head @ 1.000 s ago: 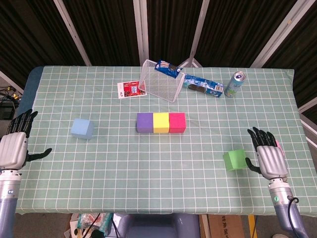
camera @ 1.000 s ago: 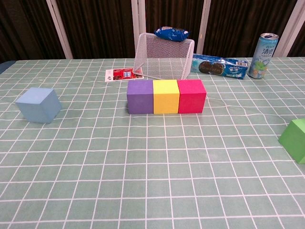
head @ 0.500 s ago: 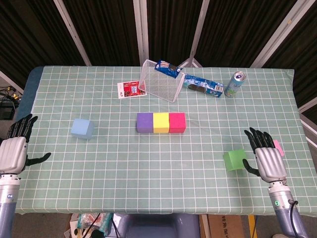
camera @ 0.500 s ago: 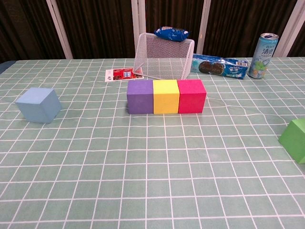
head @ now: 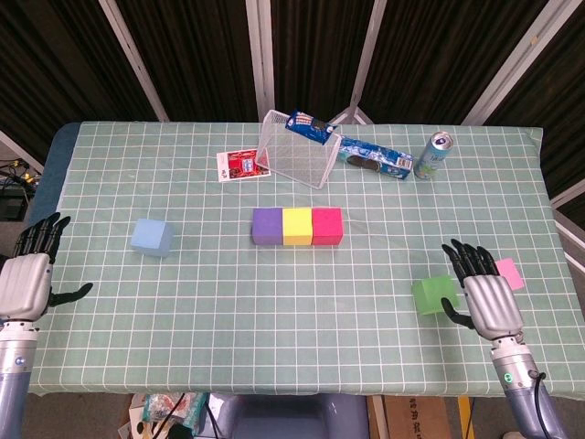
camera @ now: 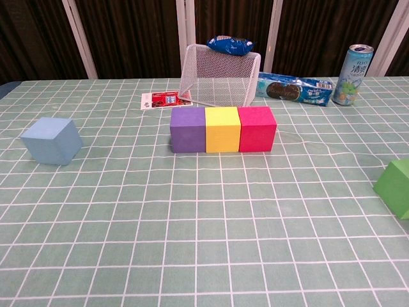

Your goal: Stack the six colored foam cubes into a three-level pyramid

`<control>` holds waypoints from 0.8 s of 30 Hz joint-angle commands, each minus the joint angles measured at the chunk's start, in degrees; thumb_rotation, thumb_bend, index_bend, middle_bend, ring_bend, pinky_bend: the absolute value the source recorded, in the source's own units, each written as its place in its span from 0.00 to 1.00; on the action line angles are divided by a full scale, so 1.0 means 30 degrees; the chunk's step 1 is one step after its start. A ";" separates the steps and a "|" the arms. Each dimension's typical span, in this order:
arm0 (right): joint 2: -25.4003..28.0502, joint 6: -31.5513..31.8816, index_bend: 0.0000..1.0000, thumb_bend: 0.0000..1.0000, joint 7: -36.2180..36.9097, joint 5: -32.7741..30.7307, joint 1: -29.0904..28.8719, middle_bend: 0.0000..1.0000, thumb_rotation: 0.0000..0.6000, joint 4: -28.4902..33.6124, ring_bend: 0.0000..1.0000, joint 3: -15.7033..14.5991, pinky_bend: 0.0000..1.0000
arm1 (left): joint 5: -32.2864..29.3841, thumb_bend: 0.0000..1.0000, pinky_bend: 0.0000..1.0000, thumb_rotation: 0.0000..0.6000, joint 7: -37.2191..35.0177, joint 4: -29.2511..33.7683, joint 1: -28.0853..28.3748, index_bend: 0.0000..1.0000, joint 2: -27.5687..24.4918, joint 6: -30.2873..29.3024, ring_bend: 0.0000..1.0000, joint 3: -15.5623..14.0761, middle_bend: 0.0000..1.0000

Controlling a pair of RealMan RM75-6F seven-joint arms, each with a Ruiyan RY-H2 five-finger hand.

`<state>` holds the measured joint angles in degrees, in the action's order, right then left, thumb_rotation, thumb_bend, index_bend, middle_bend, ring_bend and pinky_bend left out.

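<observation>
The right hand (head: 485, 294), open with fingers spread, has drifted left until it hovers well above the green cube (head: 434, 295) at lower right, not touching it; a grasp looks imminent. The left hand (head: 27, 277), open, idles at far left. Only the head view shows either hand, plus a pink cube (head: 509, 273) behind the right one.

Purple cube (camera: 187, 130), yellow cube (camera: 222, 130) and red cube (camera: 257, 128) sit touching in a row mid-frame on the checked tabletop (camera: 192, 243). A blue cube (camera: 52, 141) rests far left, a green cube (camera: 397, 187) at the right edge.
</observation>
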<state>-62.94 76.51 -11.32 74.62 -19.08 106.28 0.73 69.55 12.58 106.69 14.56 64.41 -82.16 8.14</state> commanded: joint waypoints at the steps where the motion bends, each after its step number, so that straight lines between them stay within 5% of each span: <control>1: 0.0008 -0.0590 0.00 0.38 0.0054 -0.0082 -0.0216 0.00 1.00 0.0044 0.00 0.0171 0.00 | 0.0081 0.05 0.04 1.00 0.0062 0.0060 -0.0011 0.00 0.0012 -0.0065 0.00 0.0053 0.00; 14: -0.1438 -0.4121 0.00 0.38 -0.4128 -0.4391 -0.3449 0.00 1.00 0.0646 0.00 0.2346 0.00 | 0.0240 0.05 0.04 1.00 0.0197 0.0361 0.0075 0.00 0.0068 -0.0110 0.00 0.0410 0.00; 24: -0.1997 -0.3245 0.00 0.38 -0.5245 -0.5061 -0.3189 0.00 1.00 0.0691 0.00 0.1906 0.00 | -0.0372 0.05 0.04 1.00 0.0089 -0.0103 0.0028 0.00 -0.0052 0.0556 0.00 0.0299 0.00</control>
<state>-69.29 66.45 -27.24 59.46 -29.12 107.85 6.84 68.48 12.90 106.44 14.68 64.26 -80.55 9.05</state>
